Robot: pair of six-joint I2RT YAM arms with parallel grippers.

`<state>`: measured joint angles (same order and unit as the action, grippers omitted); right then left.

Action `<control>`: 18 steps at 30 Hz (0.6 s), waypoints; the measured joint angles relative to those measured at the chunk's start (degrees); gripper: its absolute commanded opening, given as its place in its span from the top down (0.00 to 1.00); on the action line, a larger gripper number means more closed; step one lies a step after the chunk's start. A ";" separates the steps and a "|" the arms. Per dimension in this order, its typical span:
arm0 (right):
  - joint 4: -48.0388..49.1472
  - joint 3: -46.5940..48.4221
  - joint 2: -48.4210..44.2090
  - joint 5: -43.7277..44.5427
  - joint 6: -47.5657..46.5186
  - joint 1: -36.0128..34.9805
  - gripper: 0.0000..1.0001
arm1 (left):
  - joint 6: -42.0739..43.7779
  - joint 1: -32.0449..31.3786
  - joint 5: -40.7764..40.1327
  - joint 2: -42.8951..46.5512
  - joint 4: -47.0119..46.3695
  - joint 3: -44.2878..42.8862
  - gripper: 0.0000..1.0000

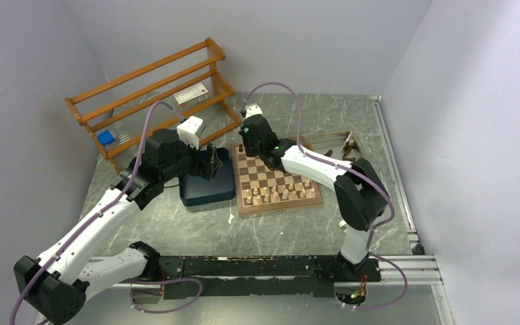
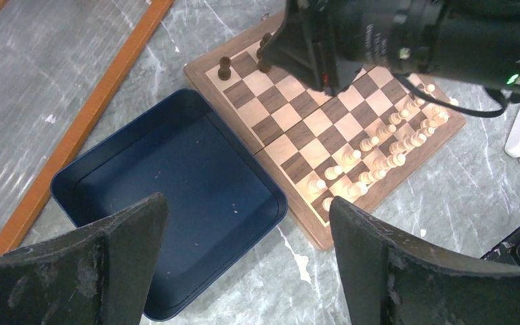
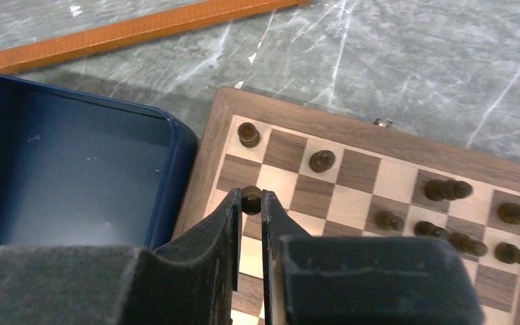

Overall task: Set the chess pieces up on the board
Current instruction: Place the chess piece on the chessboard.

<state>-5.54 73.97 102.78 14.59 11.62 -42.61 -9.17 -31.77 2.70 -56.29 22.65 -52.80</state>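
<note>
The chessboard (image 1: 261, 177) lies mid-table; it also shows in the left wrist view (image 2: 291, 128) and the right wrist view (image 3: 393, 183). Several dark chess pieces stand on its far rows, such as one in the corner (image 3: 248, 134) and another (image 3: 322, 160). My right gripper (image 3: 251, 201) is shut on a dark pawn (image 3: 251, 198) over the board's far left squares, near the corner. My left gripper (image 2: 244, 230) is open and empty above the dark blue tray (image 2: 108, 183). Pale pieces (image 2: 379, 145) fill the near rows.
The blue tray (image 1: 200, 193) sits against the board's left edge. An orange wooden rack (image 1: 152, 91) stands at the back left. A shallow tray (image 1: 338, 143) with dark pieces lies right of the board, behind my right arm.
</note>
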 measured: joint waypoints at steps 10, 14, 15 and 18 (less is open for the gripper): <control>-0.44 4.50 7.50 2.93 -0.02 -3.50 0.85 | 0.00 0.00 -0.02 0.44 0.00 0.00 0.07; -1.03 5.90 9.86 4.24 -0.04 -3.82 0.85 | 0.00 0.00 -0.04 0.48 0.00 0.00 0.07; -1.22 6.08 10.43 4.55 -0.04 -3.87 0.85 | 0.00 0.00 -0.04 0.50 0.00 0.00 0.07; -1.53 6.08 10.88 4.79 -0.04 -3.87 0.85 | 0.00 0.00 -0.04 0.55 0.00 0.00 0.07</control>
<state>-7.07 80.05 113.67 19.38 11.57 -46.48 -9.17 -31.77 2.66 -55.75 22.65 -52.80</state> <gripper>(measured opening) 0.159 0.930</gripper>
